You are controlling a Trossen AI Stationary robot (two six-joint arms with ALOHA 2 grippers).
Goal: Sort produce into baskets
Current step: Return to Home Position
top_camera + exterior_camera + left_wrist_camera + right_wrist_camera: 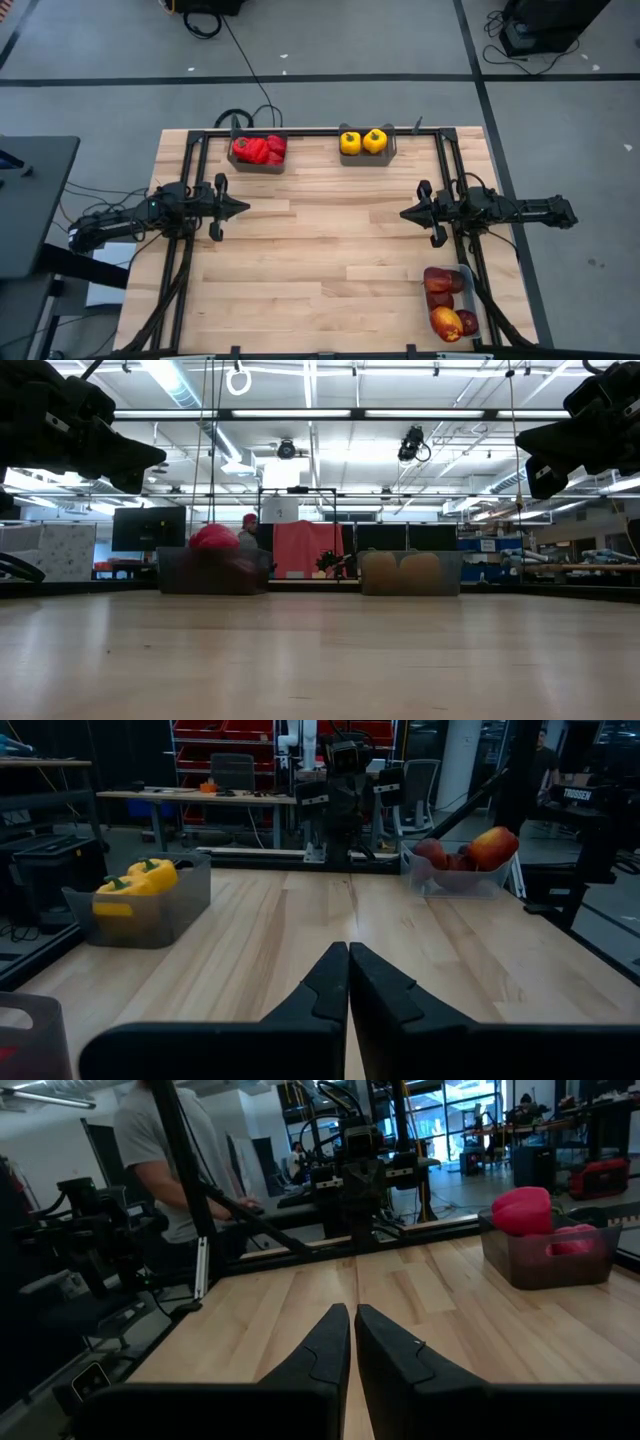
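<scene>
**Stock sorted, both claws closed and empty**

Item 1, left gripper: I read its fingers pressed together with nothing between them. It hangs over bare table, pointing across at the other arm.

Item 2, right gripper: fingers likewise together and empty, pointing back at the left one, well apart from it.

Item 3, red bell peppers: glossy, lobed, heaped in the left dark bin at the far edge. The bin lies beyond and just to the side of the left claw, its long axis along that edge. The left arm is nearer.

Item 4, yellow bell peppers: two, waxy, green-stemmed, side by side in the second smoky see-through bin, also on the far edge, roughly between the arms.

Item 5, apples: round, dark red, one blushed yellow, in the clear rounded tray by the near right corner, long axis running front to back beside the right arm.

Judgement: I see no loose produce on the pale plank top, so homing needs no grasp, only clearance past the bins.
</scene>
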